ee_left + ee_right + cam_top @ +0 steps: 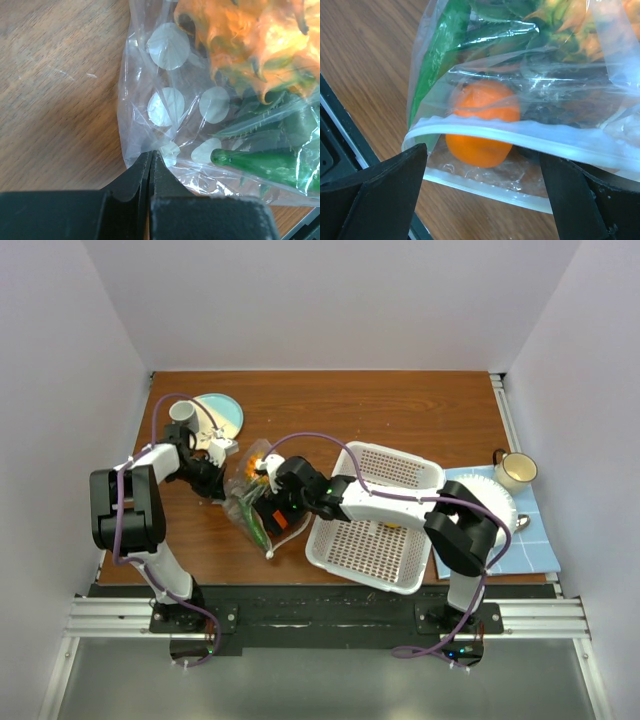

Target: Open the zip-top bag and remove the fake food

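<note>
White walls close in three sides of a brown wooden table (pixel 400 410), and the zip-top bag (pixel 250 505) lies on its left half, just beside a white perforated basket (pixel 375 540). The right arm stretches across the basket, and something small and yellow shows inside it. The bag holds the fake food (pixel 252 485): a round orange (pixel 480 125) sits right at the mouth between the two white zip strips, which stand apart there. A glossy green pointed piece (pixel 260 165) and a ruffled orange-yellow piece (pixel 250 40) lie deeper in, under clear crinkled film printed with white dots. The left gripper (pixel 151 157) has its fingers pressed together on the bag's edge on the side away from the basket. The right gripper (pixel 482 155) has its fingers spread wide, one either side of the orange, not touching the plastic. A pale blue plate (pixel 222 415) and a cup (pixel 183 412) stand near the far left corner. A blue mat (pixel 535 540) with a mug (pixel 515 470) lies at the right edge. Bare wood stretches behind the bag and basket toward the back wall.
</note>
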Motion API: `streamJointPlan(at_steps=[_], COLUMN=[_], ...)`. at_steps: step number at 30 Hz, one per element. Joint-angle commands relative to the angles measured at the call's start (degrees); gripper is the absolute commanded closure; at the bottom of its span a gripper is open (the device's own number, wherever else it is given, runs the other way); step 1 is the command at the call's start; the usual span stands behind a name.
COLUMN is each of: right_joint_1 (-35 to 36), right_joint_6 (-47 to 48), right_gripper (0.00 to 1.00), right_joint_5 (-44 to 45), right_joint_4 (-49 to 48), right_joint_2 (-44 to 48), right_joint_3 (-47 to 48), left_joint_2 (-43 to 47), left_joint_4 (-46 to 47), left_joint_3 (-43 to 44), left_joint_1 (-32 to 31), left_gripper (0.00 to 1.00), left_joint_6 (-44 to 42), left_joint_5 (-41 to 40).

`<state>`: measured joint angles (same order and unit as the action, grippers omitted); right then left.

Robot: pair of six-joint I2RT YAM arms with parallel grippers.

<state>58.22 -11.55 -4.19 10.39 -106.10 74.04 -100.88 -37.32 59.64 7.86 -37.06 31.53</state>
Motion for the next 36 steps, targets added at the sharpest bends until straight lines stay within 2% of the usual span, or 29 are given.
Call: streamJointPlan(at_steps=[1, 10, 12, 15, 16, 18, 19, 22, 28, 33, 36], right_joint_1=[-0.03, 1.02, 1.11, 1.29, 1.29, 1.29, 1.29, 1.2, 0.59, -0.29, -1.17], right_joint_6=[0.13, 0.39, 0.48, 0.39, 0.39, 0.3, 0.3, 0.91, 2.15, 1.97, 1.62], right_gripper=[0.05, 0.1, 0.15, 0.3, 0.41, 0.53, 0.67, 0.8, 0.8, 0.79, 0.75], right_joint_5=[-0.65, -0.47, -0.47, -0.03, 0.05, 1.28, 2.07, 4.09, 8.93, 11.56, 12.97], right_joint_4=[1.12, 1.56, 2.09, 3.58, 3.93, 4.2, 4.54, 5.69, 4.38, 4.2, 4.55], right_joint_2=[-2.77, -9.29, -10.78, -11.23, -11.06, -9.57, -8.78, -4.65, 7.2, 13.46, 17.94], right_joint_3=[4.26, 11.03, 11.48, 11.04, 10.08, 8.93, 7.8, 6.47, 3.84, 0.85, -1.87], left_joint_2=[1.21, 2.18, 2.35, 2.79, 2.79, 2.71, 2.36, 1.92, 1.83, 2.79, 3.85], left_joint_4=[1.73, 0.32, 0.14, 0.4, 0.49, 1.19, 1.28, 1.9, 2.6, 4.27, 5.59], left_joint_3=[-0.49, -0.49, -0.66, -1.01, -1.36, -1.71, -1.8, -2.16, -3.03, -5.14, -5.93], left_joint_1=[0.23, 0.32, 0.23, 0.23, 0.23, 0.23, 0.23, 0.32, 0.23, 0.23, 0.32], left_gripper=[1.0, 1.0, 1.0, 1.0, 1.0, 1.0, 1.0, 1.0, 1.0, 1.0, 1.0], left_joint_6=[0.32, -0.12, -0.29, -0.38, -0.47, -0.47, -0.47, -0.47, -1.09, -1.09, -1.17], left_joint_5=[-0.5, 0.46, 0.46, 0.11, 0.02, -0.5, -0.59, -1.29, -2.52, -2.96, -3.93])
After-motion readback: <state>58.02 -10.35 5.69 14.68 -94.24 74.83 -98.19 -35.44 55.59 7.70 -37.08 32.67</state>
